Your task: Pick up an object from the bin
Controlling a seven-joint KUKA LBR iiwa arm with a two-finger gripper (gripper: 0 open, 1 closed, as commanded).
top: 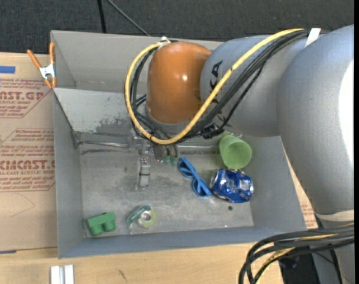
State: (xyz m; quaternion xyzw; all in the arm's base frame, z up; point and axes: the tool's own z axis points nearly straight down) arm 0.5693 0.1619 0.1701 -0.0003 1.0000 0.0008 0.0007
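Under orange cover [173, 83] — jaws half-hidden

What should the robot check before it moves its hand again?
1. Hand is inside the bin: ok.
2. Hand is clear of the bin's walls: ok.
3. A thing lies right below the hand: not ok, bare floor there.
4. Things wait nearby: ok, blue plastic frame, green cup, crumpled blue can.
5. Hand touches the floor: cannot tell.
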